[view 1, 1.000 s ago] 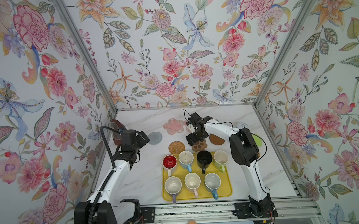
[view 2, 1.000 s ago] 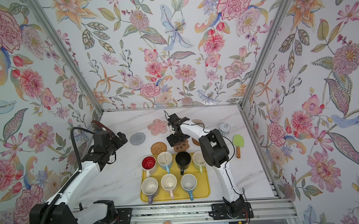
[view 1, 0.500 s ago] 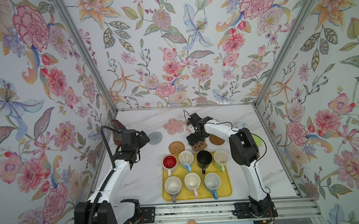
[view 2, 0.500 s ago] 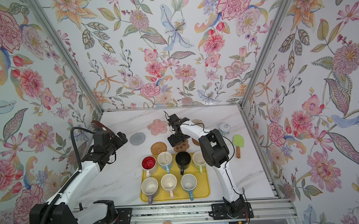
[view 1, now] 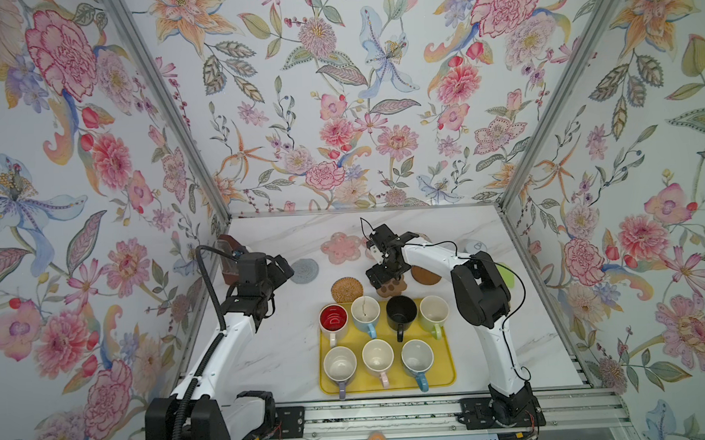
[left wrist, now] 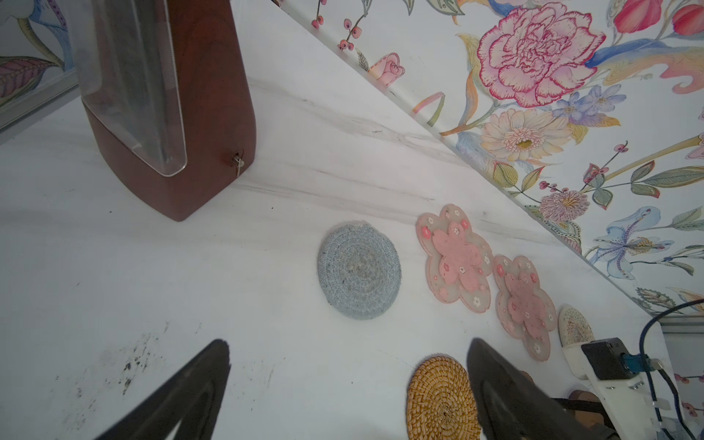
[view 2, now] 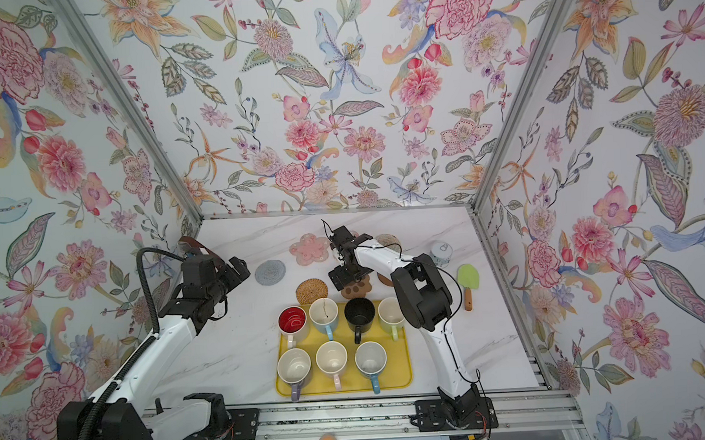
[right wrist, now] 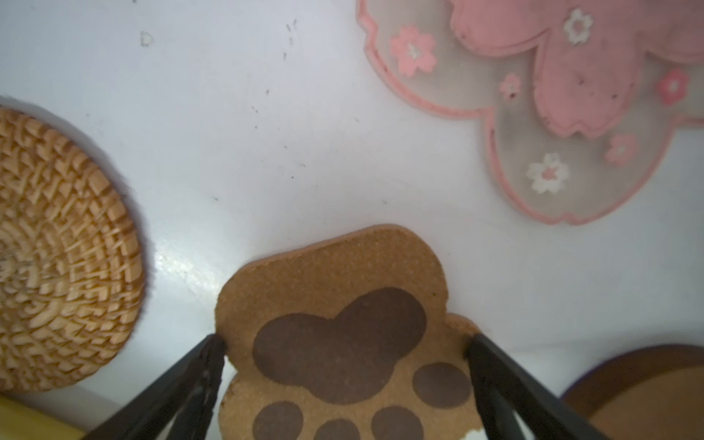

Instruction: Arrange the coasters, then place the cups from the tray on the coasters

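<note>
The right claw point(right wrist: 344, 341) stands spread wide and low over the brown paw-shaped coaster point(right wrist: 335, 274), with 1 black fingertip point(right wrist: 211, 354) at each side edge of it. We cannot tell whether the tips press on it. The coaster lies flat on the surface point(view 1: 275, 355). The left claw point(left wrist: 348, 346) is open as well and holds nothing. It hangs above bare surface near the grey woven coaster point(left wrist: 358, 270).

The yellow tray point(view 1: 442, 362) sits at the near middle of the surface, and all 7 cups stand upright in it. Its far row holds 4: the white cup with red inside point(view 1: 333, 320), the light blue cup point(view 1: 365, 310), the black cup point(view 1: 401, 311) and the light green cup point(view 1: 433, 312). Its near row holds 3: the lilac cup point(view 1: 340, 364), the pink cup point(view 1: 377, 358) and the blue cup point(view 1: 417, 358).

The coasters lie beyond the tray. The tan rattan coaster point(view 1: 347, 289), the paw and the dark wooden coaster point(view 1: 426, 276) line up just past the tray's far rim. Farther back, in the left wrist view, we see 2 pink flower coasters point(left wrist: 457, 263) point(left wrist: 525, 304) side by side. The grey one lies on 1 side of them and the pale woven coaster point(left wrist: 573, 327) on the other, partly hidden by the right arm point(view 2: 385, 256).
</note>
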Controlling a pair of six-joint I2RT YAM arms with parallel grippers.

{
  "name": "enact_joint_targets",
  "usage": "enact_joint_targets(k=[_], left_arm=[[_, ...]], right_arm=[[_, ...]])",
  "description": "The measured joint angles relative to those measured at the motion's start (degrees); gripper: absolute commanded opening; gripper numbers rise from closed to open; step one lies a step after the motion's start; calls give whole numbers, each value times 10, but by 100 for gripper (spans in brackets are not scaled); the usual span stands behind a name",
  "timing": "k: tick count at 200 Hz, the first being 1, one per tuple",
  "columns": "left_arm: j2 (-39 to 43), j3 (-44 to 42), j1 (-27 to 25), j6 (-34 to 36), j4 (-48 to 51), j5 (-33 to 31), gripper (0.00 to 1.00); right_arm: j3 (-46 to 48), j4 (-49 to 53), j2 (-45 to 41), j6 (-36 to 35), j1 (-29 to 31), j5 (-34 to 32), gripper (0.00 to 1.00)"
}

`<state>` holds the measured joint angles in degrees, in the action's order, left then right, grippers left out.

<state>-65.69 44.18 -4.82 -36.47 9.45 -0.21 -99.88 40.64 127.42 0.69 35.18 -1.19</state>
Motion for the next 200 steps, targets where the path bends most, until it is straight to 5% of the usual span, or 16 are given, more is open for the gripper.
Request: enact_joint_targets(k=[200], left_arm=[[2, 0, 0, 0, 6, 0, 99]], right_arm=[[12, -15, -2, 14, 22, -66, 93]])
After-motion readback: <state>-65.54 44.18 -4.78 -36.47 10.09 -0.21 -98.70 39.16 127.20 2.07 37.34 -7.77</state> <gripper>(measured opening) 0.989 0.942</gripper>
